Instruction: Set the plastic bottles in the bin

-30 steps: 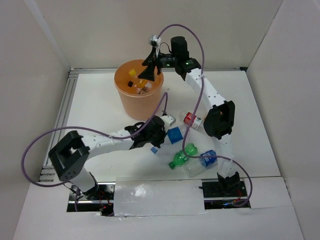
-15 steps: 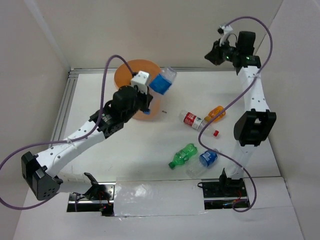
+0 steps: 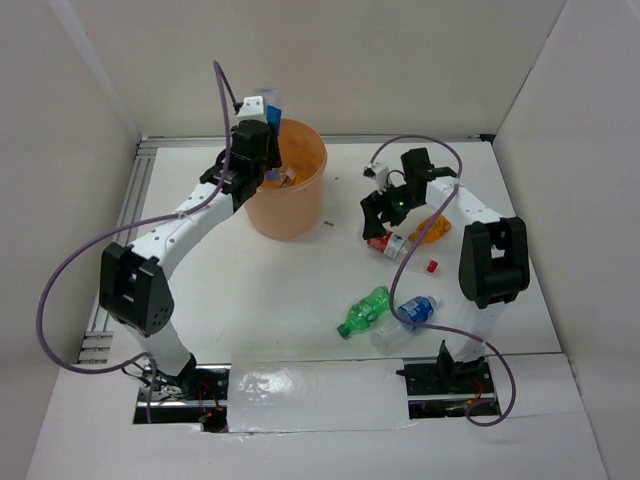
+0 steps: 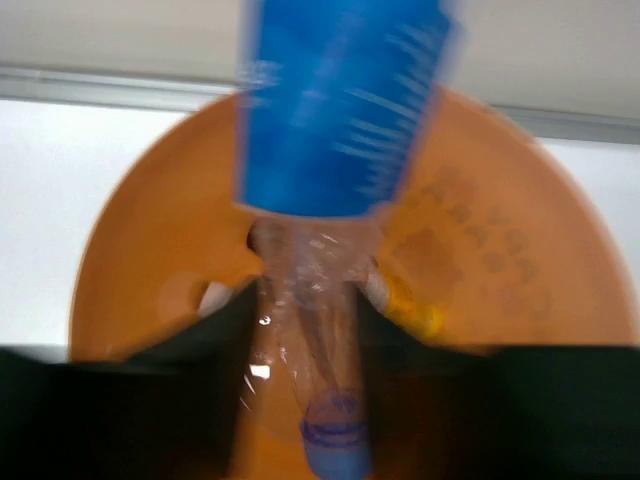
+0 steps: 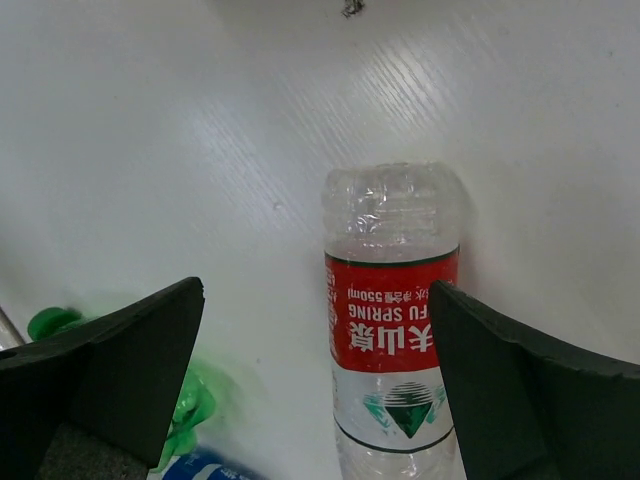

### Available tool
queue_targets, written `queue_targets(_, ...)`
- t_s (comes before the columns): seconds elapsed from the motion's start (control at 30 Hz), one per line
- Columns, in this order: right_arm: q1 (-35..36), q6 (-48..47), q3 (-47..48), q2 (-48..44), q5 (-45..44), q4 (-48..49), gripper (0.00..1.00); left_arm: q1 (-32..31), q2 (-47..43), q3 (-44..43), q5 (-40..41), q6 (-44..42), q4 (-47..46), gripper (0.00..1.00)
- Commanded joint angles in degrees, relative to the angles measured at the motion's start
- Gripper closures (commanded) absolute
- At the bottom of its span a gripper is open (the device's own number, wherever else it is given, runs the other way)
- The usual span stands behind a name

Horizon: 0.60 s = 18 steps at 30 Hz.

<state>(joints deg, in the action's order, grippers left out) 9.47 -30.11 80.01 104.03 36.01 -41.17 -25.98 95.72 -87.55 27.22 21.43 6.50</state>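
Dropping blue-label bottle (image 4: 340, 110) into bin (image 3: 300, 215) from left gripper (image 4: 300, 300); pinched or loosed, cannot tell. Straddling red-label bottle (image 5: 392, 340) with right gripper (image 5: 315, 295) spread wide; next, probably lower and close.

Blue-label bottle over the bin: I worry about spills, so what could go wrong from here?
1. The blue-label bottle hangs cap-down through the left gripper near the rim of the bin. Most of it stands above the grip, so it may topple outside.
2. The red-label bottle lies off-centre in the open right gripper, so closing may roll it away.
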Motion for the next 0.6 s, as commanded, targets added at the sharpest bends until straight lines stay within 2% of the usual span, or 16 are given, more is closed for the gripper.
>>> queue_targets(0.0,0.6,0.4,0.1,-3.7,-3.8,3.1,0.00,0.0,2.3,-3.2,0.8,1.2,2.3,0.35)
queue_targets(0.03,0.6,-0.3,0.1,-3.0,-3.8,2.3,0.00,0.0,2.3,-3.2,0.8,0.5,2.9,0.09)
queue_targets(0.07,1.2,-0.3,0.1,-3.0,-4.6,2.3,0.00,0.0,2.3,-2.5,0.8,0.5,3.4,0.00)
queue_targets(0.17,3.3,-0.9,-1.9,-1.8,-12.9,3.5,0.00,-2.7,-5.3,2.1,1.5,-5.4,-0.3,0.00)
queue_targets(0.23,4.0,-0.9,-3.2,-1.8,-15.2,4.8,0.00,-5.3,-6.9,3.2,1.5,-8.6,-0.9,0.00)
queue_targets(0.3,4.0,-0.9,-4.6,-1.1,-16.9,5.9,0.00,-9.6,-12.3,5.8,-2.2,-12.2,-0.9,0.00)
queue_targets(0.4,4.5,-0.9,-5.1,0.4,-17.5,6.7,0.04,-13.8,-19.4,13.5,-8.6,-13.1,-1.4,0.00)
queue_targets(0.53,4.5,-2.4,-4.2,1.4,-16.0,5.7,0.27,-21.1,-25.7,24.7,-17.4,-13.1,-2.9,0.00)
queue_targets(0.57,4.5,-3.1,-3.5,1.4,-15.1,3.7,0.34,-22.2,-26.6,29.8,-19.6,-13.1,-5.4,0.00)
